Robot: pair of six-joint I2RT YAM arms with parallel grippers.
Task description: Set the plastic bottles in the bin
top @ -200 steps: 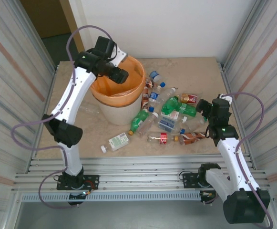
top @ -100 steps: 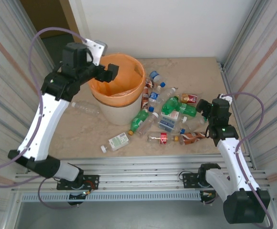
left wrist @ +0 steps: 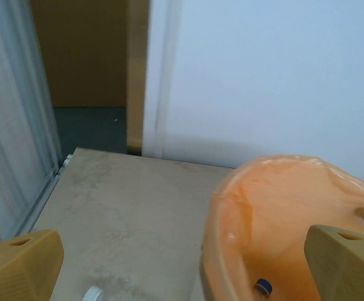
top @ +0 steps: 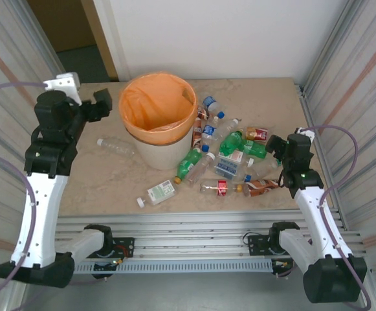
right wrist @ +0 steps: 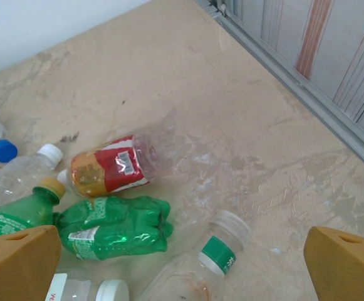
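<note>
- Left of the bin (top: 165, 152), the left claw (top: 99, 105) hangs wide open and holds nothing.
- Left of the bin too, one clear bottle (top: 116, 146) lies flat on the table (top: 110, 188); it looks like the next one to grab.
- Come down over its middle, claw across the thin way, and squeeze softly so it does not slip.
- Right of the bin, the right claw (top: 273, 146) is wide open above the pile of bottles (top: 230, 152).

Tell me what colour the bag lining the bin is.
The bag is orange, lining the off-white bin; clearest in the top external view.
</note>
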